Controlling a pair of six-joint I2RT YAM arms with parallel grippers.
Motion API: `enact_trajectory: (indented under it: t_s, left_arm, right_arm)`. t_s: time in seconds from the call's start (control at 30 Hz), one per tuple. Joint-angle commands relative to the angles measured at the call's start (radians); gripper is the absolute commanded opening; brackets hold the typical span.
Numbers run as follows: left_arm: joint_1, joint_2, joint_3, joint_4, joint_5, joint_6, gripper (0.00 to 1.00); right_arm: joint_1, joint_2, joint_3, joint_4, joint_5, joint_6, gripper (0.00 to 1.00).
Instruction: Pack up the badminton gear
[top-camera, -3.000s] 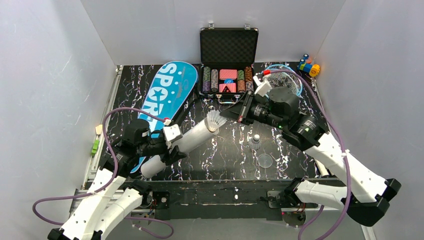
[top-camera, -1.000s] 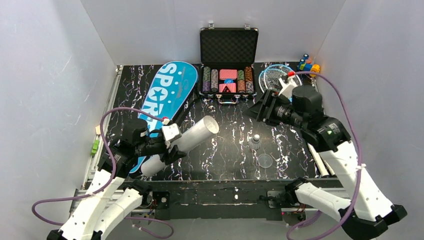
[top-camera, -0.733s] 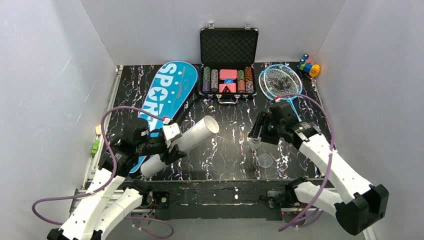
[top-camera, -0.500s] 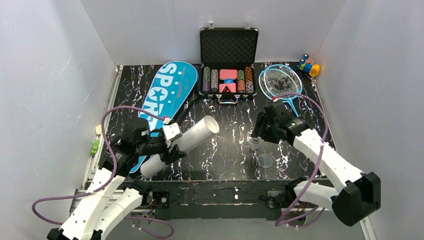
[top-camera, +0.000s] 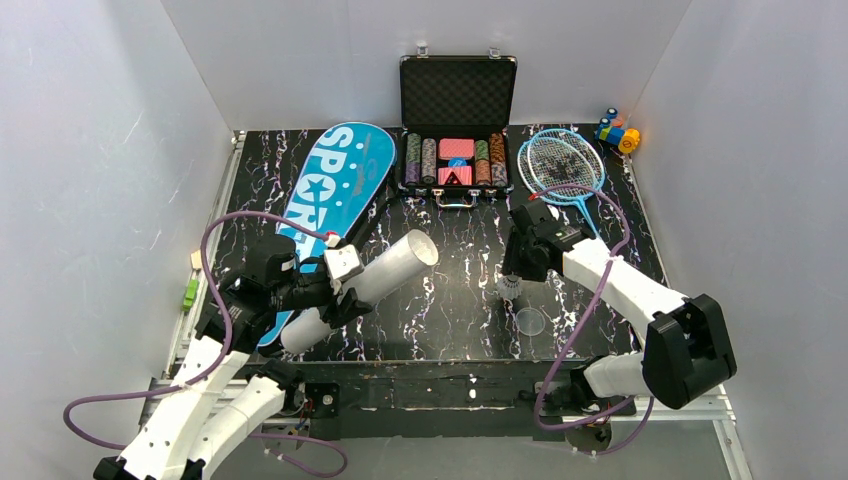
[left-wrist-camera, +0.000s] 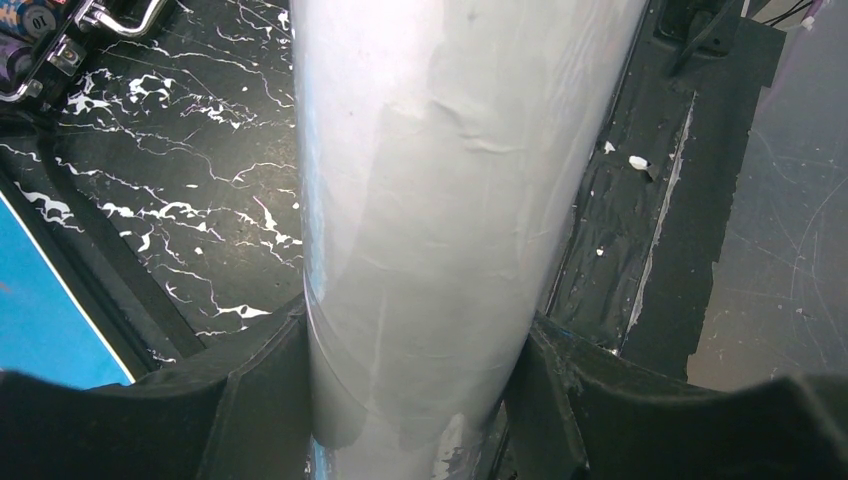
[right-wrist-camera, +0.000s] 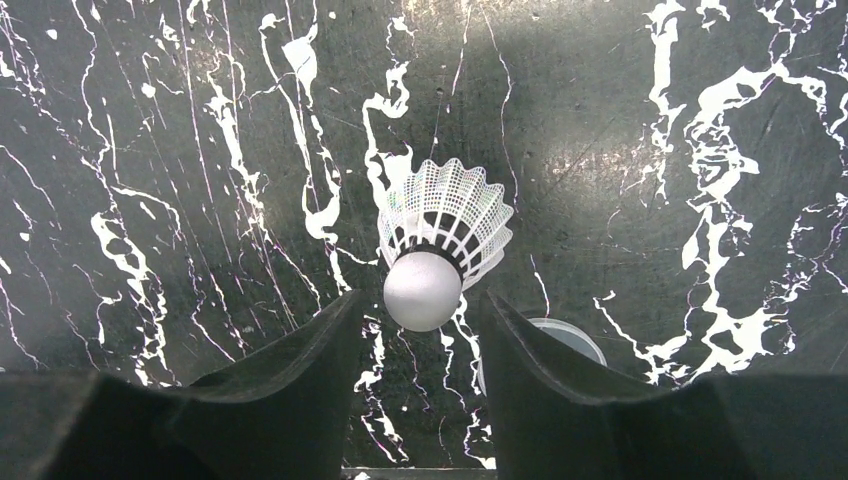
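In front of the open poker-chip case (top-camera: 458, 92), the right gripper (right-wrist-camera: 418, 305) straddles the shuttlecock (right-wrist-camera: 440, 240), which stands cork uppermost; the jaws are apart, not touching it. A clear round lid (top-camera: 530, 321) lies just in front of the shuttlecock. Forward-left of the case, the left gripper (top-camera: 336, 289) clamps the white tube (top-camera: 385, 268). The blue bag (top-camera: 335, 185) lies to the case's left, the rackets (top-camera: 560, 165) and toy blocks (top-camera: 616, 132) to its right.

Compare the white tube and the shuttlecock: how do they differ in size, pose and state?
The tube is long and large; the shuttlecock is small. The tube is slanted, while the shuttlecock stands upright on the table, cork up. The left gripper clamps the tube in its jaws; the right gripper has its jaws open on both sides of the shuttlecock, not touching it. Both are white.
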Motion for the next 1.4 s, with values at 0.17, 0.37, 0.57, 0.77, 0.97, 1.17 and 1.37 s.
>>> enact_trajectory:
  t_s: [0.17,0.37,0.57,0.77,0.97,1.17,1.37]
  left_arm:
    - [0.001,-0.005,0.051,0.017,0.006,0.005,0.27]
    - [0.0,-0.008,0.05,0.016,0.008,0.003,0.27]
    - [0.001,-0.012,0.046,0.017,0.007,0.002,0.27]
    - [0.001,-0.017,0.043,0.014,0.004,0.002,0.27]
    - [0.001,-0.022,0.043,0.009,0.0,0.007,0.27]
    - [0.001,-0.022,0.047,0.005,-0.001,0.008,0.27]
    - [0.001,-0.026,0.044,0.004,-0.003,0.008,0.27]
  right_arm:
    - [-0.001,-0.005,0.022,0.031,0.0,-0.012,0.43]
    - [0.0,-0.042,0.046,0.017,-0.028,-0.018,0.25]
    - [0.0,-0.113,0.029,0.166,-0.315,0.016,0.21]
    - [-0.021,-0.043,-0.028,0.423,-0.631,0.148,0.19]
    - [-0.044,0.114,-0.17,0.811,-0.854,0.369,0.19]
    - [-0.08,0.247,-0.251,1.034,-0.932,0.5,0.19]
    - [-0.109,0.218,-0.149,0.701,-0.827,0.307,0.35]
